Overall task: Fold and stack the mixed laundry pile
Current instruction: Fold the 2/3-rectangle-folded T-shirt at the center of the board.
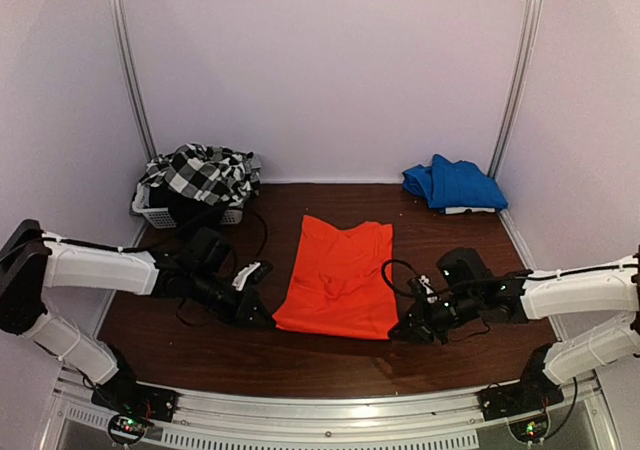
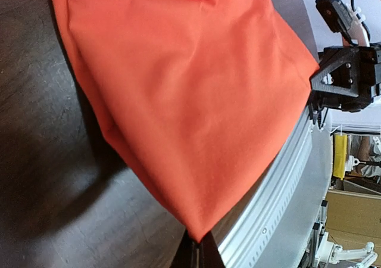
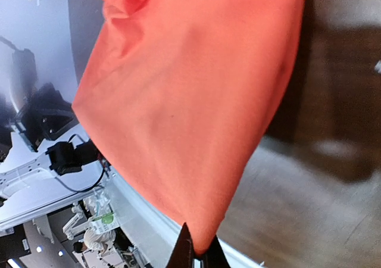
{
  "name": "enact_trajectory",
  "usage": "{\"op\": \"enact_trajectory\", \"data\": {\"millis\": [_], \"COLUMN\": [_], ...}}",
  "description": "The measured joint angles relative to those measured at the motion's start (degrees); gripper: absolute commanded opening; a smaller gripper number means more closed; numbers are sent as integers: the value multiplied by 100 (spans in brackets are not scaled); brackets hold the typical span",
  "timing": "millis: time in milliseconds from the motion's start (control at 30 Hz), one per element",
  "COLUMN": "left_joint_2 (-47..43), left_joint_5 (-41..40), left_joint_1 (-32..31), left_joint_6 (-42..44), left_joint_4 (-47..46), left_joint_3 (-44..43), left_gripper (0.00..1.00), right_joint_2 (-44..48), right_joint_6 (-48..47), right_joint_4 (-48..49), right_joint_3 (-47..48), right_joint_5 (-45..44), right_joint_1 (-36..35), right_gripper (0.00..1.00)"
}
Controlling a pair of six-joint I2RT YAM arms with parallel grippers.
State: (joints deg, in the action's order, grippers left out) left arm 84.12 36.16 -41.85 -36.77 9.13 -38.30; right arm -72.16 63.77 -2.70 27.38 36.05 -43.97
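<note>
Top cam: the orange-red shirt lies mostly flat in the middle of the brown table, long side running front to back, w/ a few wrinkles in the near half. The L gripper sits at its near-left corner and the R gripper at the near-right corner. Both arms reach in low from the sides.

L wrist cam: jaws clamped tight, w/ the very tip of the orange corner pinched btwn them at the bottom of the pic. The cloth fans out from there across most of the frame. There's a dark shadow on the wood next to it, so that edge looks a bit off the table imo. The other gripper shows past the far side of the cloth, right by the silver rail.

R wrist cam: same deal, jaws closed down on the other corner tip, orange spreading up and away from them. Pic is kinda blurry tho.

Rest of the pile: the black-and-white checked piece is heaped on the white slatted basket in the back-left corner, spilling over the rim. There's smth dark under it, can't tell what. A folded blue cloth sits back-right by the wall, well apart from the shirt.
</note>
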Motion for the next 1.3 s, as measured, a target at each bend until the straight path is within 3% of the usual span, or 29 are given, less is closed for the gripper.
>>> {"op": "enact_trajectory", "data": {"millis": [133,300,633,867,933,1067,1300], "left_joint_2": [-883,-730,1508,3316,3873,3880,2664], "left_joint_5": [-101,-258,-518,-562,-595,-507,-509], "left_joint_1": [-4,50,704,850,855,841,457], "left_joint_6": [4,35,481,741,754,776,793], "left_joint_4": [678,1228,1589,1515,1502,1174,828], "left_joint_3": [-109,-933,-3211,-4548,-4601,-4277,-2546], "left_gripper": [0,0,0,0,0,0,0], "right_joint_2": [887,680,-1147,-3220,-4022,-4096,-2997], "right_joint_6": [385,337,-721,-1631,-1926,-2164,-2124], "right_joint_4": [-603,-1108,-1545,-1541,-1528,-1419,-1119], "right_joint_3": [140,761,2430,3748,4094,4068,2559], "right_joint_5": [-240,-433,-247,-48,2,151,262], "right_joint_1": [-435,-160,1467,1908,1932,1939,1462], "right_gripper": [0,0,0,0,0,0,0]}}
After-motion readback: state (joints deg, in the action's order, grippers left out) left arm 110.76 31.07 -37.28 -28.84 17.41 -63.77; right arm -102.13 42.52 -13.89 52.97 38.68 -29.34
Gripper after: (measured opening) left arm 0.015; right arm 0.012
